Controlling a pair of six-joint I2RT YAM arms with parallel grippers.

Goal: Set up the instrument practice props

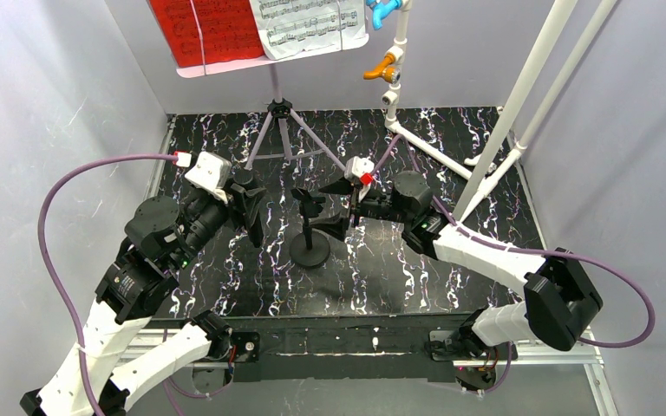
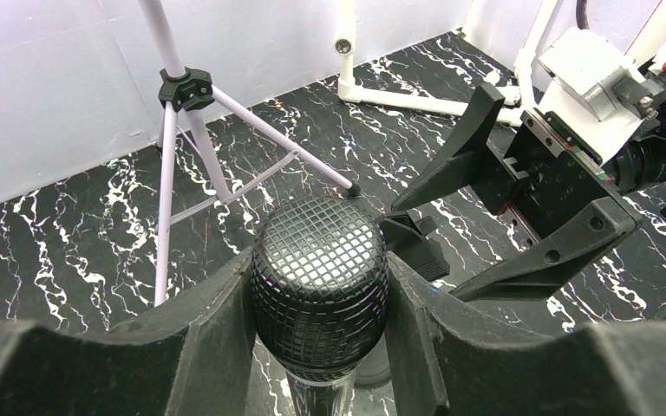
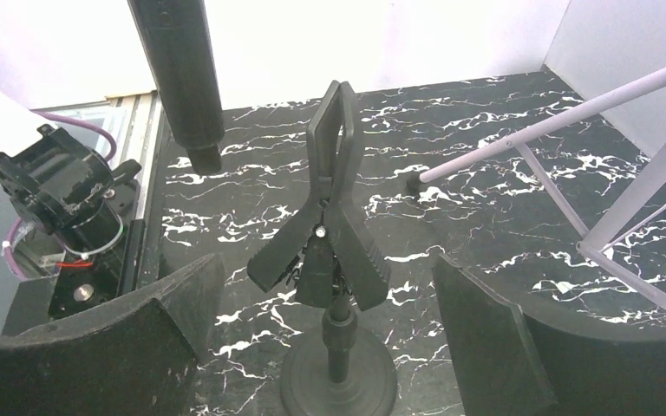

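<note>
A: Top view, status?
B: The music stand is seen upright at the back of the tabletop, with the red and white sheet-music pages held on its desk. The microphone stand is set mid-tabletop, between the left gripper and the right gripper. A white pipe frame is seen back right.
A: Left wrist?
B: The microphone is grasped at its mesh head, pinched between the left gripper's fingers. The right gripper is seen opposite with jaws spread, and the stand's clip lies between its fingertips.
A: Right wrist?
B: The right gripper is released. Its fingers are held wide apart on either side of the microphone stand, and no contact can be made out. The microphone's body is seen upper left, raised above the tabletop and apart from the clip.
</note>
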